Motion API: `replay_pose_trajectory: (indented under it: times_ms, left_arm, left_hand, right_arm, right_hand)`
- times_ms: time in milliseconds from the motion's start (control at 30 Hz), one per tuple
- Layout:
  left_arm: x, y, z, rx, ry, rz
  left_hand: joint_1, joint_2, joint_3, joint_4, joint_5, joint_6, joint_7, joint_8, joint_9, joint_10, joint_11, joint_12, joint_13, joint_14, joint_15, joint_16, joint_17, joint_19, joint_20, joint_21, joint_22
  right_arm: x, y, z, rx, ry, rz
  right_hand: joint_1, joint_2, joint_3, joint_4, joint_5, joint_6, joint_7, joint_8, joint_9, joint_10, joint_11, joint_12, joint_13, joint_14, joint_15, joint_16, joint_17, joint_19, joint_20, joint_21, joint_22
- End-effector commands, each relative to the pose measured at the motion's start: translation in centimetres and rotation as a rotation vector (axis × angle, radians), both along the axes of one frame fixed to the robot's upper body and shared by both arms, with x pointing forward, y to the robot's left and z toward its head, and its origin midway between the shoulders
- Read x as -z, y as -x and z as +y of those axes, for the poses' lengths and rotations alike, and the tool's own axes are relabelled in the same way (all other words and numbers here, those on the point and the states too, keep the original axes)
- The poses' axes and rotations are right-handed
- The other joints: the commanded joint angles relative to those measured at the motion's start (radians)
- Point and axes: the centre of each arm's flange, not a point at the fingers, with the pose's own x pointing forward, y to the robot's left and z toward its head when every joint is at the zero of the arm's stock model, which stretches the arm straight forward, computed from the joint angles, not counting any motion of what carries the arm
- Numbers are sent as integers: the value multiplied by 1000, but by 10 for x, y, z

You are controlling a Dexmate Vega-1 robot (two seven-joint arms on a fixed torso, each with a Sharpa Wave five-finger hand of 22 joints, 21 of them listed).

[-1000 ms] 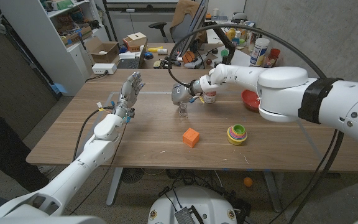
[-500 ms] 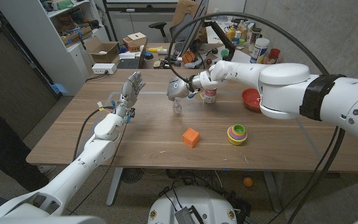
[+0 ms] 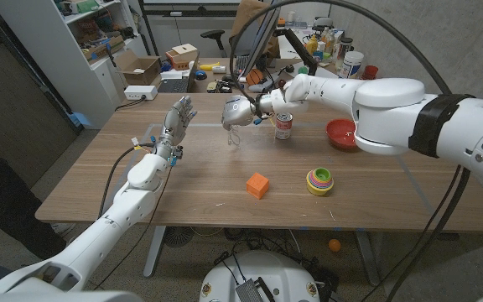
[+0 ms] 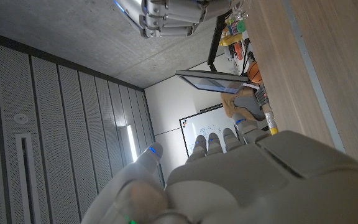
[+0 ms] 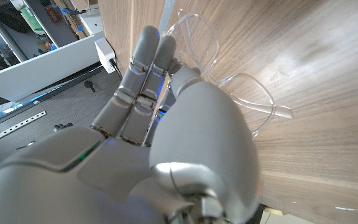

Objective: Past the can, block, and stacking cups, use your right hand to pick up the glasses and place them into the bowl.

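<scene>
While our right robot hand point(image 3: 237, 111) pinches the clear glasses point(image 3: 236, 138) above the worktop point(image 3: 183, 189) — thin grip — we risk dropping them short of the red bowl point(image 3: 340, 132).

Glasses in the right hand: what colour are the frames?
Clear, colourless plastic glasses, seen best in the right wrist view.
</scene>
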Motion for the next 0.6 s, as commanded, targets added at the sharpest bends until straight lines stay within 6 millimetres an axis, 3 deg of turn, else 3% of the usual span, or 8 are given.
replay_pose_trajectory:
  times_ms: [33,600]
  left_arm:
    - [1,7,0,-1,-1,-6]
    - [2,13,0,-1,-8,-9]
  left_hand:
    - [4,114,-4,0,7,6,2,-1,2,4,3,-1,4,-1,2,-4,2,9,5,-1,2]
    - [4,114,-4,0,7,5,3,-1,2,4,3,-2,4,-1,2,-4,2,9,5,-3,2]
  right_arm:
    - [-28,9,-1,-35,-101,22]
    - [-83,6,-21,37,-344,50]
  right_hand:
    - [14,4,-2,3,5,10,-3,-1,3,20,9,7,20,82,-111,-5,5,-9,-95,8,0]
    - [16,3,-6,2,8,20,4,-2,5,34,15,10,24,97,-111,-13,19,-11,-94,36,-10]
